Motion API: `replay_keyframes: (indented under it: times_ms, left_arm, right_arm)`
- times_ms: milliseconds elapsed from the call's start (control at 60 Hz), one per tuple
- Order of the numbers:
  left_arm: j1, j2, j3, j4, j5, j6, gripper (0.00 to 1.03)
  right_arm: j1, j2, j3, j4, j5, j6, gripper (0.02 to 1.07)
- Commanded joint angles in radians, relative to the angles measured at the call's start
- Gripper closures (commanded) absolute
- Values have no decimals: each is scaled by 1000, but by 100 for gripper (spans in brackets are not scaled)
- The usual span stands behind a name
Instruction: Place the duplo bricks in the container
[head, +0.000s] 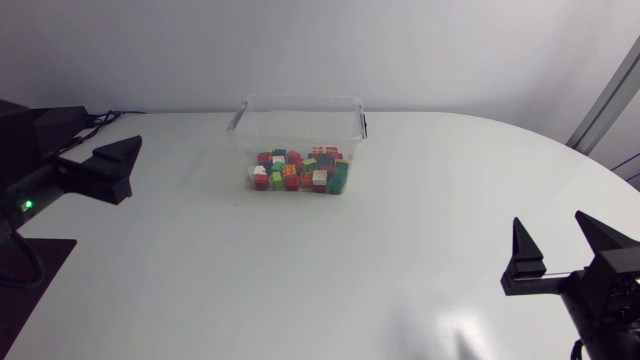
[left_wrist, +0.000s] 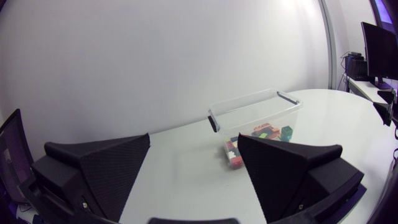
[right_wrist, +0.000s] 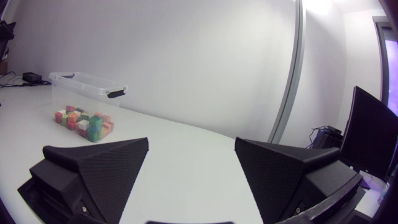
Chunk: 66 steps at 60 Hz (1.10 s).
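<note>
Though both arms are found at the table's sides, the duplo bricks (head: 299, 170) are seen inside the clear container (head: 300, 99), heaped against its front wall (red, green, orange and white ones can be made out through the plastic). The container is set on the white table (head: 300, 280) toward the far edge, and a dark handle (head: 364, 125) is fitted at each short end. The left gripper (left_wrist: 194, 137) is spread wide, with nothing held between its fingers; from its wrist the container is seen ahead, well apart from it. The right gripper (right_wrist: 191, 139) is likewise spread and empty, placed over the near right part of the table, and the container is seen far ahead of it, off to one side.
</note>
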Motion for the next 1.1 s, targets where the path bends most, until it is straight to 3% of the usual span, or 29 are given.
replay_keyframes:
  times_ms: [0,867,1083]
  left_arm:
    - [18,-95,-95,32,-6,20,6]
    - [97,-650,-547,0,-9,-247,5]
    - [98,-653,-549,0,-9,-248,5]
  right_arm:
    - [-38,-6,-23,8,1,2,7]
    - [-113,0,-17,-30,-209,246,7]
    - [-113,0,-17,-31,-210,247,7]
